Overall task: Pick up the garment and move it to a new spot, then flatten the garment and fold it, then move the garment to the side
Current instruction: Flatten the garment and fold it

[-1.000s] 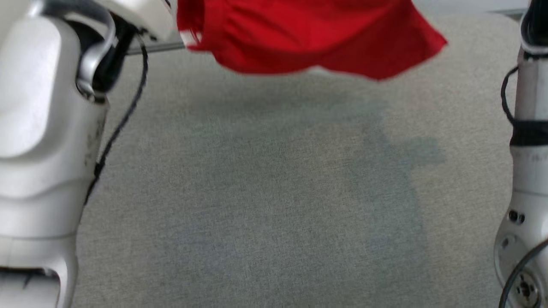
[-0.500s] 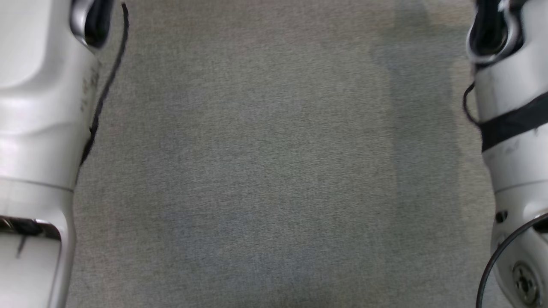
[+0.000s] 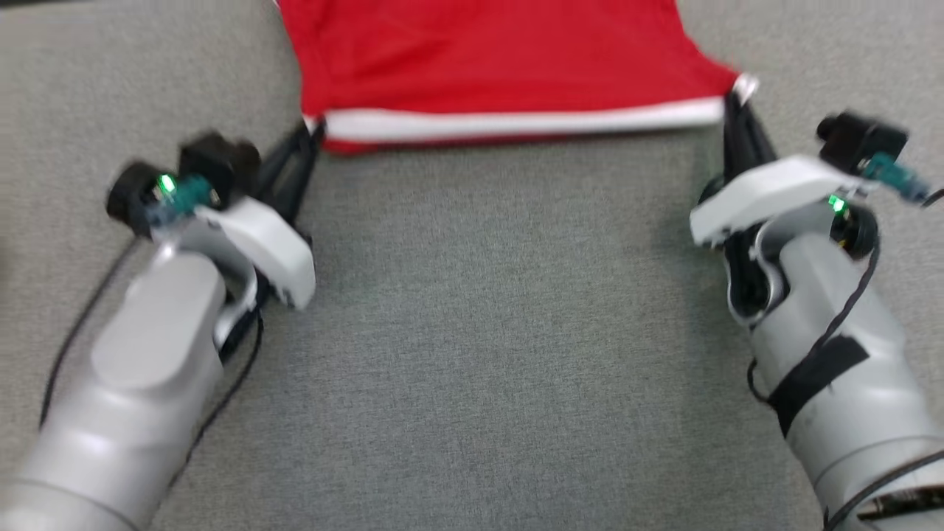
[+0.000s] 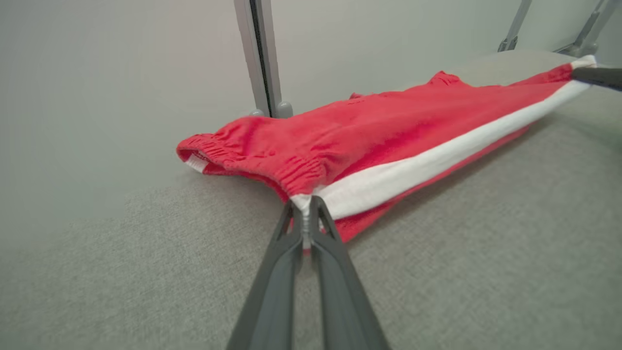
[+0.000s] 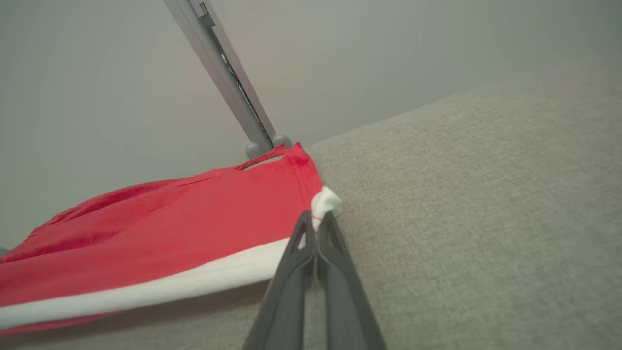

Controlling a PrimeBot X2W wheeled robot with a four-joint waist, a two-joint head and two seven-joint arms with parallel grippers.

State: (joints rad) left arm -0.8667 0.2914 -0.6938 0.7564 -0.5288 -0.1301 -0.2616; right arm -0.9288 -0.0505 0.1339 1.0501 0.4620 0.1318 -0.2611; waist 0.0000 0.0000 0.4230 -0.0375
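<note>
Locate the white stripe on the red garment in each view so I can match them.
Head view: the white stripe runs across the top centre, along the garment's near edge.
Left wrist view: the stripe slants from the left gripper at the centre up to the upper right.
Right wrist view: the stripe rises from the lower left to the centre.
Shared landmark: the right gripper, shut on the stripe's right end in all three.
</note>
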